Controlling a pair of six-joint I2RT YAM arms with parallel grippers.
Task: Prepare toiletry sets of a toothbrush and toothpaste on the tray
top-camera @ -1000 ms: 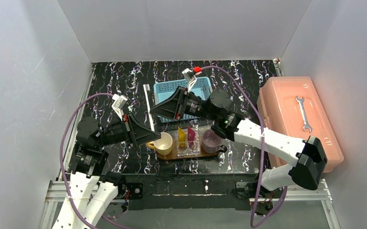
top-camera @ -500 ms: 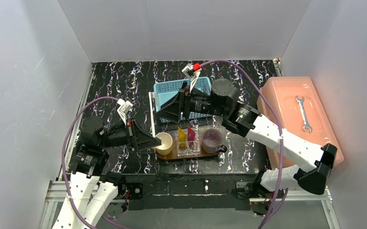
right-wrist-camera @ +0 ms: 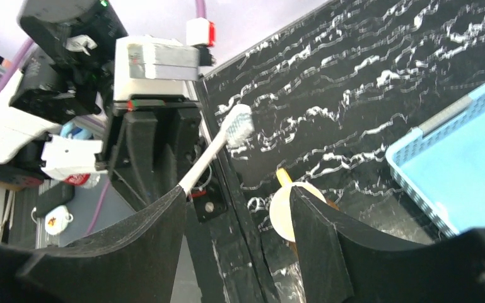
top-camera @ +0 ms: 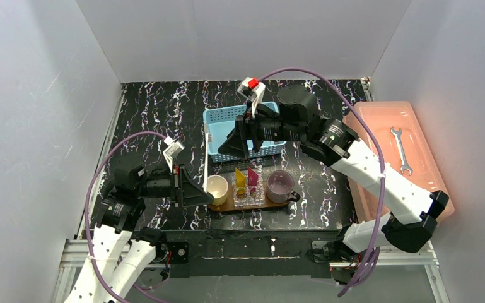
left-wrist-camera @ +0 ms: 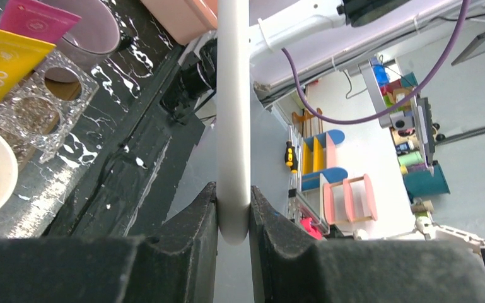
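Observation:
My left gripper (top-camera: pixel 200 189) is shut on the lower end of a white toothbrush (top-camera: pixel 207 154), which stands upright just left of a cream cup (top-camera: pixel 217 189). In the left wrist view the handle (left-wrist-camera: pixel 233 113) is pinched between the fingers (left-wrist-camera: pixel 195 233). My right gripper (top-camera: pixel 227 146) hangs open over the basket's near edge, apart from the brush; its camera shows the bristle head (right-wrist-camera: pixel 239 123) beyond the empty jaws. On the brown tray (top-camera: pixel 227 207) stand the cream cup, a clear holder (top-camera: pixel 249 197) with the yellow toothpaste (top-camera: pixel 240 180) and the magenta toothpaste (top-camera: pixel 252 175), and a purple cup (top-camera: pixel 280 186).
A light-blue basket (top-camera: pixel 224 120) sits behind the tray, partly under the right arm. A salmon-pink box (top-camera: pixel 378 151) with a wrench (top-camera: pixel 401 148) on its lid fills the right side. White walls enclose the black marbled table (top-camera: pixel 157 113).
The right gripper has opened, let go of the toothbrush and drawn away to the right. The left gripper has carried the brush down and right, close to the cream cup.

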